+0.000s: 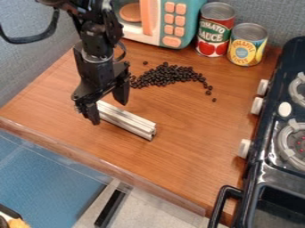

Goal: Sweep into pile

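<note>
The black gripper [108, 113] hangs over the left-middle of the wooden table, its fingers on either side of the left end of a silver metal bar [128, 119], and is wide open. Slanting down to the right, the bar's other end points toward the table's front. Behind and right of the bar lie many small dark beans [170, 75], loosely gathered in a band. A few stray ones trail off at the band's right end, and a single one [145, 63] sits at its upper left.
A toy microwave [159, 20] stands at the back, beside a tomato sauce can [215, 29] and a pineapple can [246, 44]. Along the right side is a dark toy stove [268, 147] with white knobs and a black handle. The table's front edge [107, 165] runs diagonally below the bar.
</note>
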### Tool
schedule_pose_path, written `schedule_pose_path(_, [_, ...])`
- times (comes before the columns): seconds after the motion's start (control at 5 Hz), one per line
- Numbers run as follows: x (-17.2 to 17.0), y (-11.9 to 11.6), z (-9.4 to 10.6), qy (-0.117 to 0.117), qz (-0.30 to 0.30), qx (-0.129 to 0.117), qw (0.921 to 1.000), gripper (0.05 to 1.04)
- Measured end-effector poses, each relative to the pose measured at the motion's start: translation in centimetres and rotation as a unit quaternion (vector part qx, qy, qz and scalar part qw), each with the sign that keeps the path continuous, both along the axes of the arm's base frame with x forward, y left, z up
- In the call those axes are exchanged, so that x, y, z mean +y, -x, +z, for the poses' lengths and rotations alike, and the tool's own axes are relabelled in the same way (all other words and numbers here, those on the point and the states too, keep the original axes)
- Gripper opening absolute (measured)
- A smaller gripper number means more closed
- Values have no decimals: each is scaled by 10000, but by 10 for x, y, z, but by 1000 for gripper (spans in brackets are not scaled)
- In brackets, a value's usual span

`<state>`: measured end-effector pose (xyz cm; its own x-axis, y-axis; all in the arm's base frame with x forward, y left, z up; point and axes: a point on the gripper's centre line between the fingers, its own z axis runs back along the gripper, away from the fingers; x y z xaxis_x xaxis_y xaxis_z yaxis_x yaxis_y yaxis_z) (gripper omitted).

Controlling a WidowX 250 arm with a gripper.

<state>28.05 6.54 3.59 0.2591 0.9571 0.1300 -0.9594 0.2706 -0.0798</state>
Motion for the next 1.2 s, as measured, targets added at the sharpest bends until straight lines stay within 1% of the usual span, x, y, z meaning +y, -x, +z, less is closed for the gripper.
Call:
schedule_pose_path(0.2, [0,2,-12,-84,62,93,9999,964])
schedule_pose_path(0.4, [1,0,-19,-167,106,108,9997,823])
schedule_pose_path(0.6, [0,0,-20,-235,134,71,9996,516])
schedule_pose_path(0.8, [-3,-1,-20,-230,14,89,9997,382])
schedule_pose_path(1.0, [-6,1,-19,-167,-138,175,9996,382])
schedule_pose_path(1.2, [-11,-14,7,-19,-331,-94,9994,382])
